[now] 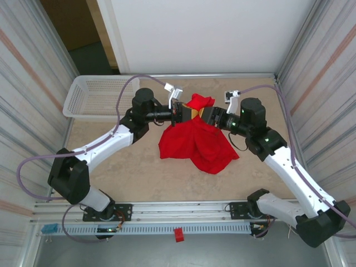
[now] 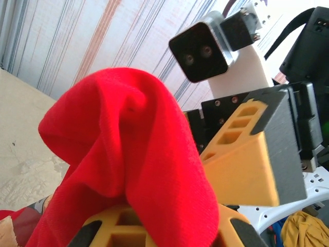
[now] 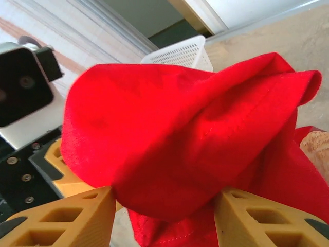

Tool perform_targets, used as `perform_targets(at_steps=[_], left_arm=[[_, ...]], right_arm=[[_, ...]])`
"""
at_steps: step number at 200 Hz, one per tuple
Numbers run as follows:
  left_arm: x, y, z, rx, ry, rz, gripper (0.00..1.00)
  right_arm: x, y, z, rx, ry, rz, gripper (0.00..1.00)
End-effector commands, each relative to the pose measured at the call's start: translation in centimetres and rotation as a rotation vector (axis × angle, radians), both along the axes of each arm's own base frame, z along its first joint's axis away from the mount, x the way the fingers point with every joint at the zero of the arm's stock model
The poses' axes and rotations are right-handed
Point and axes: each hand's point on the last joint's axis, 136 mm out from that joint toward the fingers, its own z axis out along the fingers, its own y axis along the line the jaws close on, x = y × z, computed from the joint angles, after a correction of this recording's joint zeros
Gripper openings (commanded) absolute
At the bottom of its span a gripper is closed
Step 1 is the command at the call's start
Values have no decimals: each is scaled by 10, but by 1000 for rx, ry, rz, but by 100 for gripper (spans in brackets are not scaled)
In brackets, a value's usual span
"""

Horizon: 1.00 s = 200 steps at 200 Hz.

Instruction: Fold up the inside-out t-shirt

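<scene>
Right up against the right wrist lens are two yellow fingers (image 3: 61, 218), standing well apart with a fat bunch of the inside-out t-shirt (image 3: 185, 134) bulging through the gap. So the right gripper (image 3: 159, 216) looks roughly half open, with the cloth resting in it rather than pinched, as far as I can judge. The left gripper (image 1: 179, 111) is the opposite: clamped tight on that same bunch.

From above, both sit nose to nose over the far middle of the table (image 1: 139, 172). The rest of the shirt hangs down from them into a crumpled heap on the near side.

My read is that this isn't folding yet. It's more the sort-it-out stage, maybe a regrasp to get the thing spread flat. The next move needs the right one to find a real edge, a hem or a shoulder. There's a stitched seam (image 3: 241, 116) running across the wad, but I can't tell which edge it belongs to.

Room-wise there's plenty of bare tabletop toward the near side. The white mesh basket (image 1: 94, 94) sits in the far left corner, and the walls (image 1: 311, 67) are close on both sides, so I'd spread it toward the near edge.
</scene>
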Motion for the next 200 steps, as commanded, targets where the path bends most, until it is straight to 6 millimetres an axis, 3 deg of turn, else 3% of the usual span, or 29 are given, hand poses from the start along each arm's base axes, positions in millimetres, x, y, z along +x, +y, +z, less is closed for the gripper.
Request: perform_targets(at_steps=[1,17,27,39,59,97,106,134,141,151,160,174,200], left_arm=[[-10,6,29,-57,-69,-30,0],[-10,6,29,-56,-68,-31,0],[-10,6,28,-59,-67,-28,0],[-9,7,29,-66,-63,-24,0],[-6,8,30,-73,-62,-9,0],[1,14,24,-66,-49,24,0],[2,14,22,-63,-44,26,0],[6,15,14,-46,-27,43,0],[7,15,11,-39,-24,47,10],[9,16,8,-25,-20,65,37],[12,18,4,-10,-19,94,49],[17,23,1,0,-26,144,58],[21,30,4,19,-54,228,62]], right_arm=[[9,1,4,8,-21,-28,49],[13,3,10,5,-34,-24,41],[16,6,14,4,-41,-16,30],[17,9,19,8,-47,-2,0],[17,7,32,6,-80,8,0],[9,-31,75,44,-179,-71,0],[0,-41,91,61,-219,-87,0],[-7,-53,111,79,-262,-109,0],[-7,-54,113,81,-264,-108,0],[-7,-53,116,82,-272,-101,0],[-5,-52,117,81,-272,-96,0],[-4,-51,117,79,-268,-88,0],[-2,-48,115,82,-260,-73,0]])
